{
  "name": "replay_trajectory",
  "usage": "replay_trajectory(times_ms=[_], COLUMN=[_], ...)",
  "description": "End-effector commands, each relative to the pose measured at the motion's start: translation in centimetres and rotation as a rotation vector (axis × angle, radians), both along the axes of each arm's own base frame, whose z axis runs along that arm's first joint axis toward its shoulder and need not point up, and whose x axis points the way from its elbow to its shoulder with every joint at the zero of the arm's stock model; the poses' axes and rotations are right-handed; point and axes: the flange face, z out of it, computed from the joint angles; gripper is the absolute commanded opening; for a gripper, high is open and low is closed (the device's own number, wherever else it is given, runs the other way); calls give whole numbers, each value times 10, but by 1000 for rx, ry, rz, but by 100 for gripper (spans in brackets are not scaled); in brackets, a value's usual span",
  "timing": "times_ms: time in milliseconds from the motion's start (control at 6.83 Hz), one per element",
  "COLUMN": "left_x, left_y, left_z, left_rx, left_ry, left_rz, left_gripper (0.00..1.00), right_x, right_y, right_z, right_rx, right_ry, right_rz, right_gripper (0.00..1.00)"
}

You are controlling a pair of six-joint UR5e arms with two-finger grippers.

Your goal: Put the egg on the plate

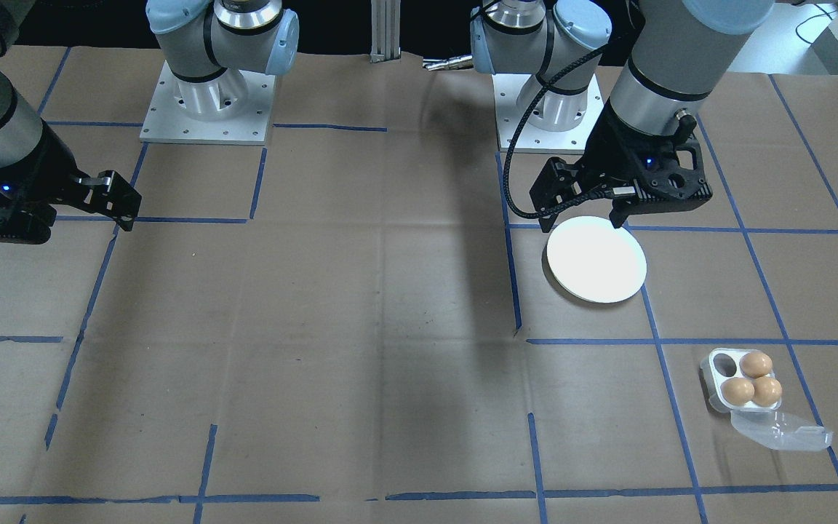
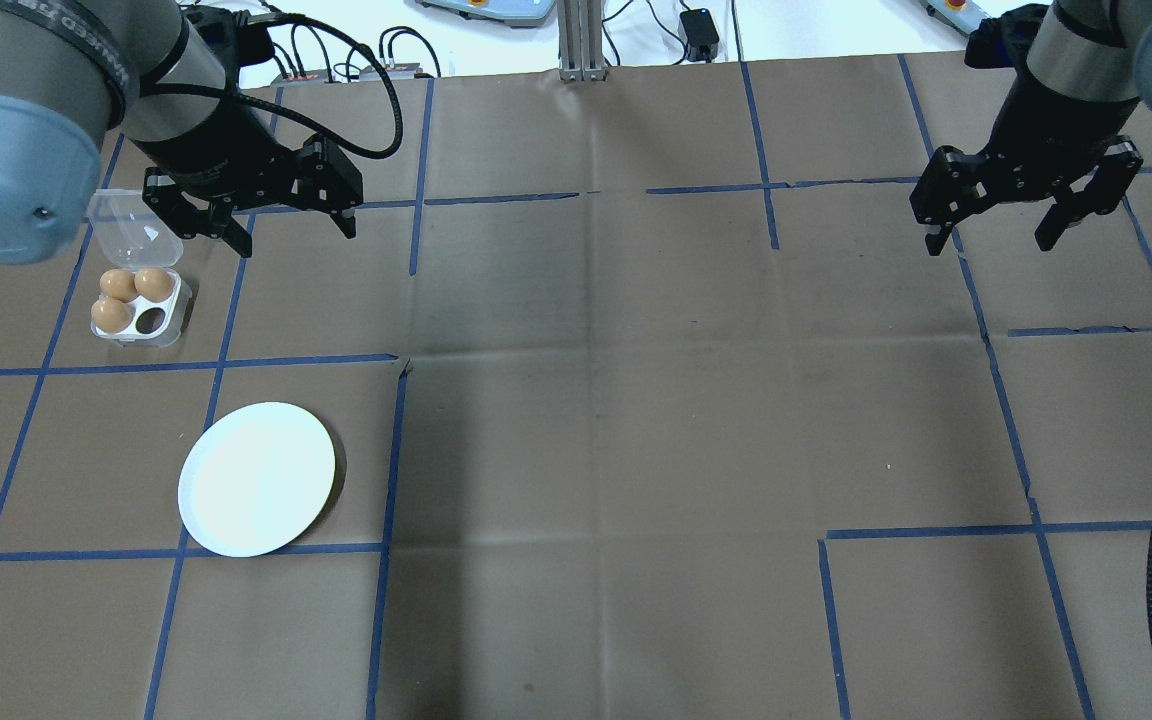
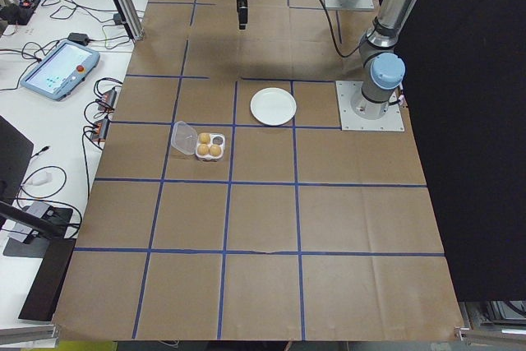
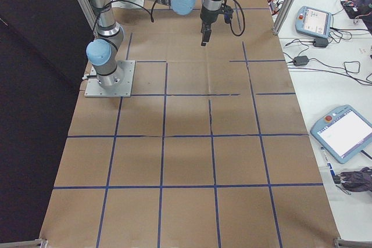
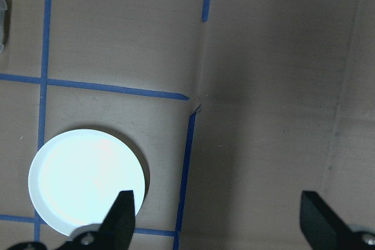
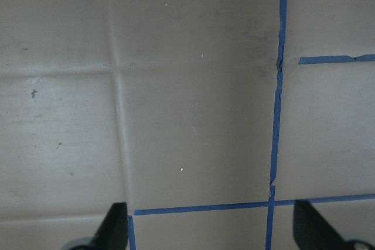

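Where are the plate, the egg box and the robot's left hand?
plate (image 2: 256, 478): overhead view, middle of its white face.
egg carton (image 2: 179, 303): overhead view, the tray's right rim.
left gripper (image 2: 291, 232): overhead view, the open gap midway between its fingertips.

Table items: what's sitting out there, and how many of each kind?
Brown eggs: 3, all in the carton
Clear plastic egg carton: 1, lid open, one cup empty
White plate: 1, nothing on it
Total: 5
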Motion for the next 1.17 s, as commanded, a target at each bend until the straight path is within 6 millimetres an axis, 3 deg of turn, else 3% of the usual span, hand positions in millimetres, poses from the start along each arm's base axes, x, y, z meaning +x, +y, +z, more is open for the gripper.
replay_trajectory(times_ms=[0,1025], left_x=[0,0], left_y=[-1,2], left_z=[0,4], left_rx=[-3,-10], left_ry=[-1,1], left_rz=[0,10], left_gripper=[100,100], right_x=[0,0], right_y=[0,0], right_z=[0,0], right_rx=[0,0], right_ry=[0,0], right_rz=[0,0], right_gripper=[100,100])
